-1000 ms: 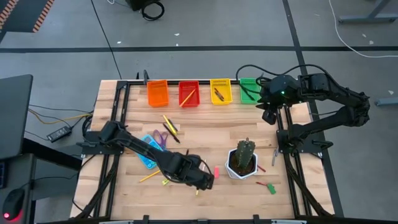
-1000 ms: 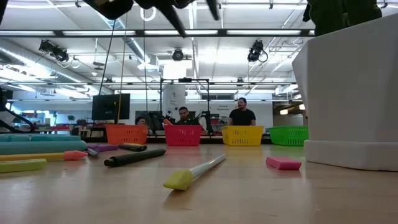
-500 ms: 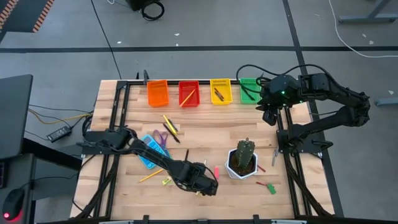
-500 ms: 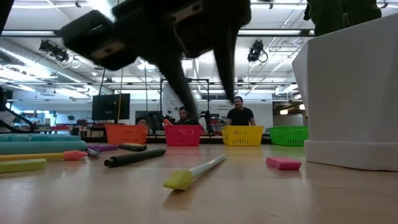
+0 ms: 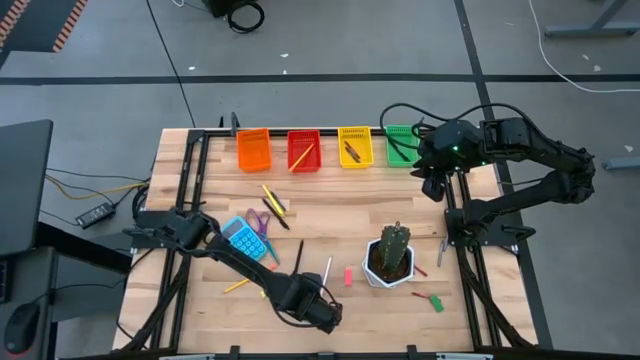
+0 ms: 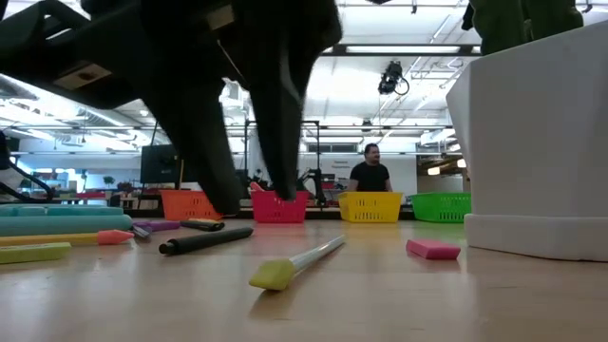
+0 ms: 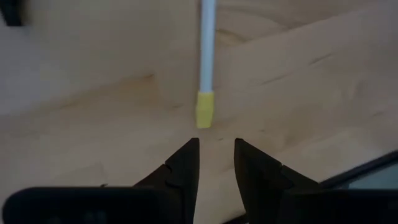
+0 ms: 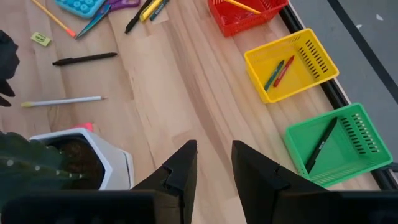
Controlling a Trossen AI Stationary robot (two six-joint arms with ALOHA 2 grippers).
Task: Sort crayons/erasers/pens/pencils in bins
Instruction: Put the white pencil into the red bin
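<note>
While crayons (image 8: 278, 71) fill the yellow bin (image 8: 258, 59), a pen (image 8: 320, 146) occupies the green bin (image 8: 364, 165).

wooden table (image 5: 330, 215) bears bins (image 5: 253, 150), pencil (image 5: 325, 272), calculator (image 5: 245, 240).

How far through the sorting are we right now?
Partly done: crayons sit in the yellow bin, a pen in the green bin. The left pincer, holding nothing, lines up on the white pencil. A black pen and pink eraser remain.
</note>
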